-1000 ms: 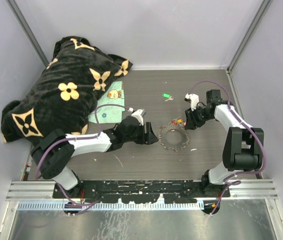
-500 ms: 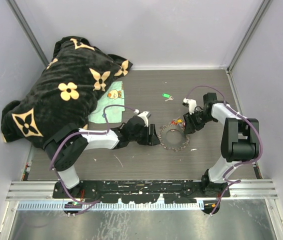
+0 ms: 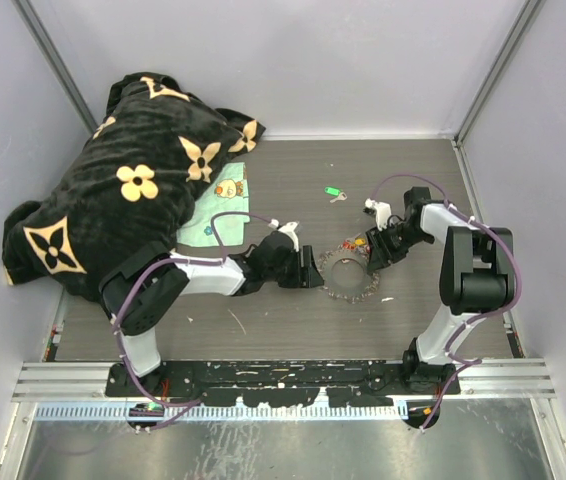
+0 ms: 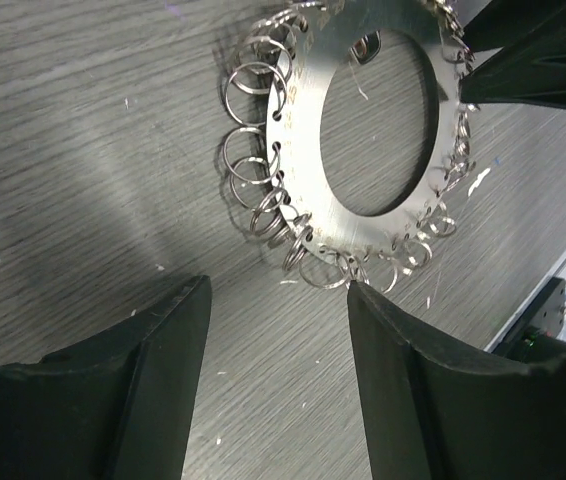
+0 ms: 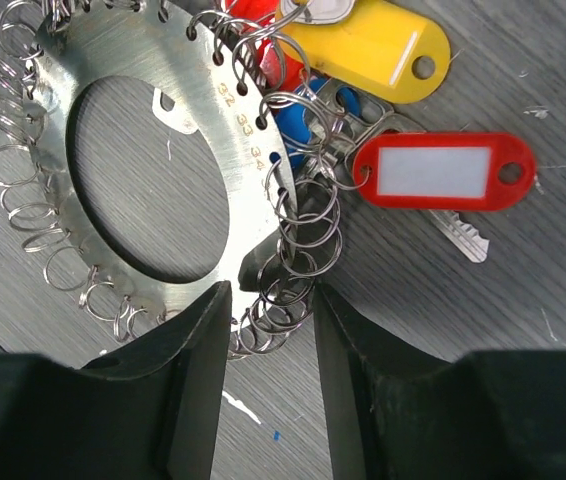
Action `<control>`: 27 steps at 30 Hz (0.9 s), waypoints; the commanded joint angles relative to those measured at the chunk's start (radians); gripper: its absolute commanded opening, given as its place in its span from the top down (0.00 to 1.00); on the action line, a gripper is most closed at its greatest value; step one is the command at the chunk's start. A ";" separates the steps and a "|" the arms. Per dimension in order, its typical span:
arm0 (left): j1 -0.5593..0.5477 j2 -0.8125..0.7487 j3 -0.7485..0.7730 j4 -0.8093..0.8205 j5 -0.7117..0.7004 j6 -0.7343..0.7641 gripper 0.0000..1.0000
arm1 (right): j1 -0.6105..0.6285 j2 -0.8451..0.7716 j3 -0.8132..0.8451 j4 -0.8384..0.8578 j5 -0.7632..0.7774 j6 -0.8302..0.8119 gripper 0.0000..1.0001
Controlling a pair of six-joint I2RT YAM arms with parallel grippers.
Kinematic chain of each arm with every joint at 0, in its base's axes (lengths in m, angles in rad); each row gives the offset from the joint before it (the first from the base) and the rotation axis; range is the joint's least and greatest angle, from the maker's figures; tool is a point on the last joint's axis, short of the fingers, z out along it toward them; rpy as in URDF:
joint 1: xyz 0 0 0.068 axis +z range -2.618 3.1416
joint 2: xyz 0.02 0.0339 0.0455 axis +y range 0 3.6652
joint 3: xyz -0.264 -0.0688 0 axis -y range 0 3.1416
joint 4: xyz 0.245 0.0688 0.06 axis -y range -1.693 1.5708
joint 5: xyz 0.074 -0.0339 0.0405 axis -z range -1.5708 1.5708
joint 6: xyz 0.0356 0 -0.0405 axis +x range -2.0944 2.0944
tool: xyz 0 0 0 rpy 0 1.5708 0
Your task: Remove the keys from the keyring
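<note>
Top external view: we see a dark wood-grain table [image 3: 293,325] with the keyring [image 3: 358,292], a flat grey metal disc with a hollow centre, lying near the middle. The keys [image 3: 355,243], with their bright tags, cluster at the ring's 12 o'clock and touch its rim. One green-tagged key [image 3: 333,191] lies apart, farther out toward 12 o'clock. The left gripper [image 3: 311,279] sits low at the ring's 9 o'clock. The right gripper [image 3: 371,258] sits at its 2 o'clock, beside the keys. A black blanket [image 3: 113,200] with tan flowers fills the table's 10 o'clock corner and partly covers a pale green cloth [image 3: 218,222].

Left wrist view: we look past the left gripper [image 4: 278,290] at the keyring [image 4: 308,150], whose rim is hung with many small split rings [image 4: 248,160]. The jaws are spread wide with bare table between them, and one fingertip reaches just beside the rings at the disc's 6 o'clock. Dark fingers [image 4: 533,75] of the other arm show at 2 o'clock.

Right wrist view: the right gripper [image 5: 268,300] straddles the rim of the keyring [image 5: 233,110] at its 5 o'clock. Its jaws stand partly apart, and a bunch of split rings [image 5: 303,240] fills the gap. We cannot tell whether the pads press on them. A yellow tag [image 5: 373,45], a red tag [image 5: 443,172] and a blue tag [image 5: 303,115] lie between the disc's 1 and 3 o'clock.
</note>
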State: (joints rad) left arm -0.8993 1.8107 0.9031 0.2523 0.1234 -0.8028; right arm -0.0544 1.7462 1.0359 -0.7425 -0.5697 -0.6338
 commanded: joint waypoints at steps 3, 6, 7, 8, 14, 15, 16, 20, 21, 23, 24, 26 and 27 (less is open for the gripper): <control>0.002 0.033 0.036 0.068 -0.054 -0.077 0.41 | -0.001 0.030 0.038 -0.011 0.010 0.011 0.60; 0.002 0.049 0.034 0.073 -0.062 -0.121 0.40 | -0.001 0.046 0.042 -0.007 0.037 0.030 0.65; 0.002 0.054 0.031 0.079 -0.064 -0.138 0.40 | -0.001 0.049 0.044 -0.006 0.043 0.036 0.67; 0.002 0.061 0.026 0.086 -0.064 -0.155 0.40 | -0.001 0.052 0.045 -0.007 0.047 0.040 0.68; 0.001 0.083 -0.048 0.237 -0.059 -0.270 0.40 | -0.018 0.055 0.055 -0.027 0.011 0.048 0.73; 0.001 0.088 -0.058 0.260 -0.059 -0.284 0.40 | -0.023 0.056 0.059 -0.036 -0.006 0.046 0.74; 0.000 0.090 -0.068 0.277 -0.059 -0.294 0.40 | -0.029 0.056 0.062 -0.044 -0.027 0.044 0.74; 0.000 0.088 -0.086 0.299 -0.074 -0.305 0.40 | -0.057 0.054 0.082 -0.091 -0.117 0.027 0.78; 0.000 0.085 -0.091 0.298 -0.082 -0.303 0.40 | -0.062 0.051 0.085 -0.098 -0.137 0.024 0.79; 0.000 0.074 -0.104 0.298 -0.096 -0.300 0.40 | -0.068 0.043 0.090 -0.110 -0.171 0.018 0.81; 0.000 0.066 -0.111 0.298 -0.100 -0.297 0.40 | -0.070 0.037 0.090 -0.114 -0.182 0.017 0.82; -0.001 0.049 -0.127 0.298 -0.114 -0.283 0.40 | -0.072 0.024 0.092 -0.119 -0.201 0.017 0.85; 0.000 0.036 -0.136 0.296 -0.120 -0.276 0.41 | -0.073 0.020 0.094 -0.122 -0.213 0.017 0.86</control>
State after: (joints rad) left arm -0.8993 1.8786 0.8124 0.5690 0.0593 -1.1038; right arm -0.1238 1.8004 1.0908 -0.8238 -0.6827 -0.6010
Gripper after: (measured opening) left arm 0.596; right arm 0.160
